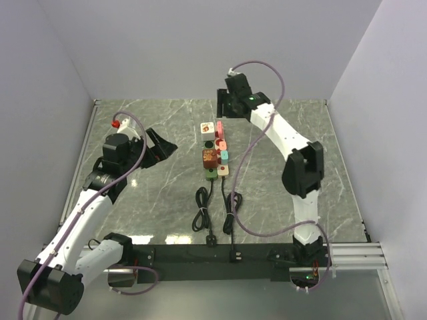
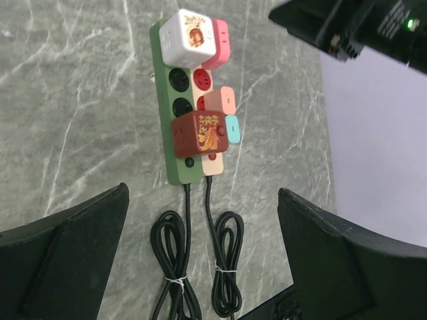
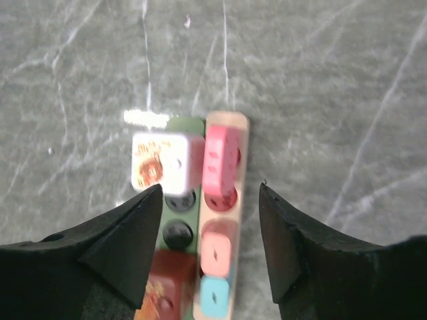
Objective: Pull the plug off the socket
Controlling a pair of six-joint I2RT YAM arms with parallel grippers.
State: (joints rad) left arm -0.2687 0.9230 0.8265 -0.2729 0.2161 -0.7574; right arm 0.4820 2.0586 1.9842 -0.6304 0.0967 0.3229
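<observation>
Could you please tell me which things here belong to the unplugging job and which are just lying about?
Likely in the job:
pink plug, beige strip holding it, right fingers apart above it.

Just lying about:
white cube plug, brown cube plug, green strip, coiled cords, left fingers open off to one side.

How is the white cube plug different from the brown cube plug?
The white cube plug is pale with a round brown picture; the brown cube plug is dark red-brown with a gold picture. The white one sits at the end of the green power strip far from its cable; the brown one sits near the cable end. Both are blocky and plugged into the same green strip.
</observation>
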